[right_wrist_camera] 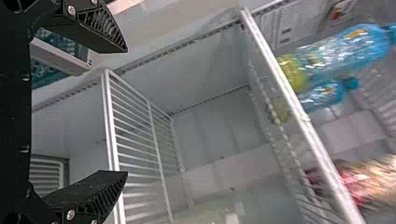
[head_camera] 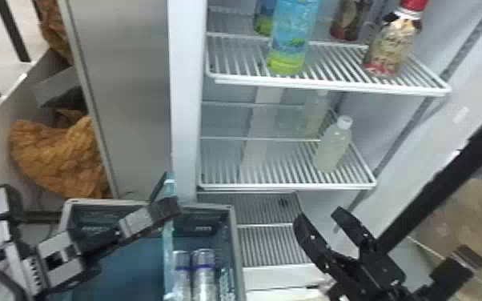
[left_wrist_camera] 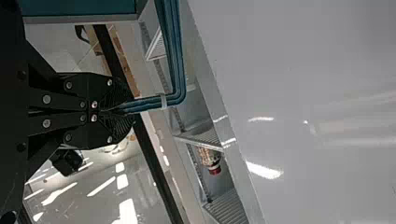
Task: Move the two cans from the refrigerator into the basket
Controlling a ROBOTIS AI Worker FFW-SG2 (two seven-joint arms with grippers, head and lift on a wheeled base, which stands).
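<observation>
Two silver cans with purple bands, one [head_camera: 182,276] and the other [head_camera: 204,276], are side by side in the right part of the blue basket [head_camera: 236,240]. My left gripper [head_camera: 172,206] is at the basket's raised handle [head_camera: 168,244]. In the left wrist view, the left gripper [left_wrist_camera: 122,110] is shut on the blue handle [left_wrist_camera: 175,60]. My right gripper [head_camera: 319,215] stands open to the right of the basket, in front of the refrigerator's lower part. From the right wrist, the right gripper [right_wrist_camera: 125,112] has nothing between its fingers, with a wire shelf [right_wrist_camera: 135,140] beyond.
The refrigerator's middle shelf [head_camera: 252,186] holds pale bottles, including one near the front [head_camera: 332,146]. Above, the upper shelf [head_camera: 332,86] carries a blue-green bottle [head_camera: 292,36] and a red-capped bottle [head_camera: 394,44]. A grey panel [head_camera: 132,96] rises behind the basket, left of the shelves.
</observation>
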